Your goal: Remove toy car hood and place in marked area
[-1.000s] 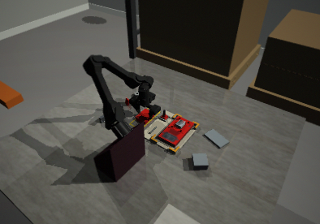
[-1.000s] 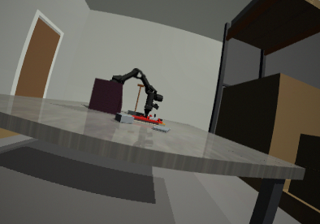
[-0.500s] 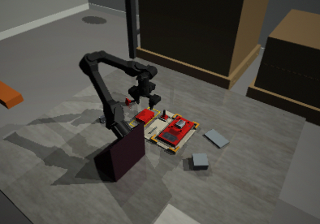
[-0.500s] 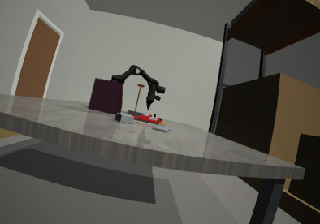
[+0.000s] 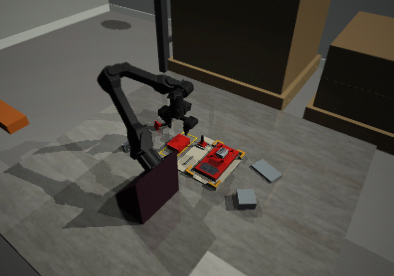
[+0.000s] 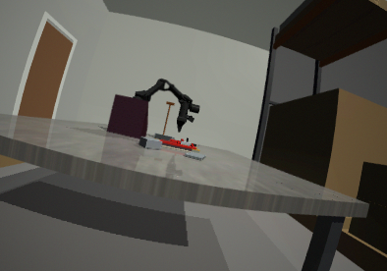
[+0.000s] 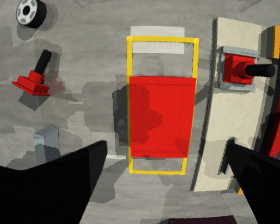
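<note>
The black tool hovers, fingers spread around nothing; below it, the flat red hood lies within the yellow rectangular outline, bare surface showing at both ends.

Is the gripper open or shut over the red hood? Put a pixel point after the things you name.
Open. In the wrist view the gripper's (image 5: 179, 130) (image 6: 180, 129) (image 7: 168, 145) two dark fingers stand wide apart, with nothing between them; the red hood (image 5: 178, 143) (image 7: 162, 117) lies inside the yellow outline (image 7: 163, 39).
</note>
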